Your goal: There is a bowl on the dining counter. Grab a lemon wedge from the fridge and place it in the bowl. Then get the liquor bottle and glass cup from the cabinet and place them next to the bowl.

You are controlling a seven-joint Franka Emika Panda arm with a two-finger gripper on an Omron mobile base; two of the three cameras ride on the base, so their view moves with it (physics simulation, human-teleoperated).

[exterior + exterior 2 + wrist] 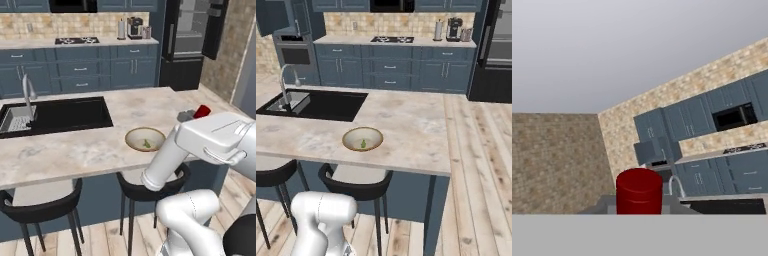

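In the left base view, the white arm's gripper (196, 114) is clamped on a red cylindrical bottle top (202, 111) over the marble dining counter (75, 145), right of the tan round bowl (145, 139) holding a small green wedge (146, 144). In the right base view, bare counter lies just right of the bowl (362, 138); lowering there, upright, seems wisest. In the hand view, the red top (639, 191) sits centred, so release only once seated.

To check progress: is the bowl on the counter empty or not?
Not empty: a small green piece lies inside the bowl on the dining counter.
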